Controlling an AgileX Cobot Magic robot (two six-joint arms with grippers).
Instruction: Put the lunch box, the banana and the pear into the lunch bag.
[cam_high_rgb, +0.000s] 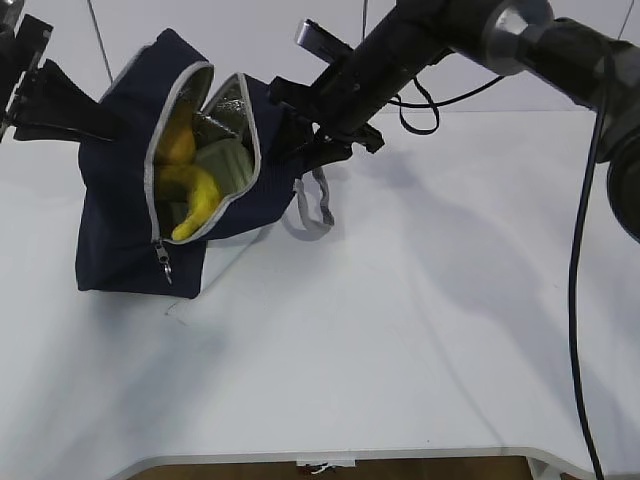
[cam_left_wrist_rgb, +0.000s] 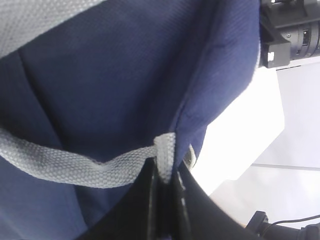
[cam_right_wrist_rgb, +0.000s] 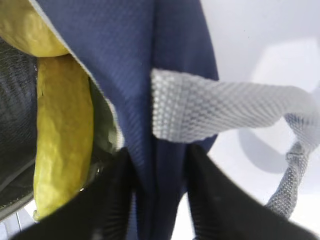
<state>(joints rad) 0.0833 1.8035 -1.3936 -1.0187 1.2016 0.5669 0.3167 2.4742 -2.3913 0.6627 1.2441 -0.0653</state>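
Note:
The navy lunch bag (cam_high_rgb: 120, 230) stands tipped at the back left of the table with its zipper open. Inside lie the yellow banana (cam_high_rgb: 195, 205), the pear (cam_high_rgb: 178, 145) above it, and the pale green lid of the lunch box (cam_high_rgb: 225, 165). My left gripper (cam_left_wrist_rgb: 164, 172) is shut on the bag's navy fabric and holds that side up. My right gripper (cam_right_wrist_rgb: 160, 160) stands open astride a fold of the bag's navy fabric (cam_right_wrist_rgb: 125, 60) by the mouth, with a sliver of light beside one finger. The banana (cam_right_wrist_rgb: 62, 135) shows just left of it.
The bag's grey handle (cam_high_rgb: 312, 215) hangs loose on the right side, and the ring zipper pull (cam_high_rgb: 163, 262) dangles at the front. The white table (cam_high_rgb: 400, 330) stretches to the right and front. The right arm's black cable (cam_high_rgb: 578, 300) hangs at the right.

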